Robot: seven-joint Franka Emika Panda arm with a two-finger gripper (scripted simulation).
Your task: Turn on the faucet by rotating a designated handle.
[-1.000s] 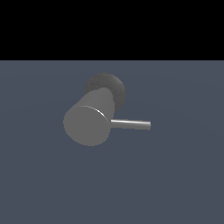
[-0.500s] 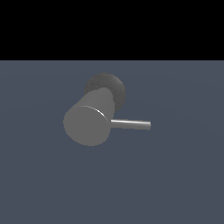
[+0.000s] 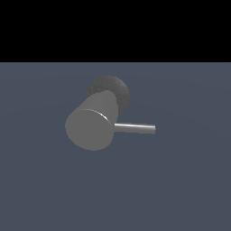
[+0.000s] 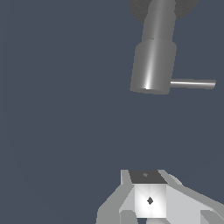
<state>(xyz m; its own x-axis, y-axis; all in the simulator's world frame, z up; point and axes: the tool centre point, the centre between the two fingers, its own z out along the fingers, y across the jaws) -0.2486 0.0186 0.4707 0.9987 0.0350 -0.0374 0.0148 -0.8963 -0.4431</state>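
Note:
The faucet (image 3: 92,126) is a thick grey cylinder leaning off a dark speckled round base (image 3: 113,88) on the blue-grey floor. Its handle (image 3: 135,128), a thin shiny rod, sticks out level toward the exterior view's right. The wrist view shows the faucet (image 4: 154,65) with the handle (image 4: 192,83) projecting sideways from its wide end. My white gripper (image 4: 147,176) shows only in the wrist view, well apart from the faucet and touching nothing. Its two fingers (image 4: 141,199) are apart, open and empty. No gripper appears in the exterior view.
Flat blue-grey floor (image 3: 180,189) surrounds the faucet on all sides. A black band fills the top of the exterior view.

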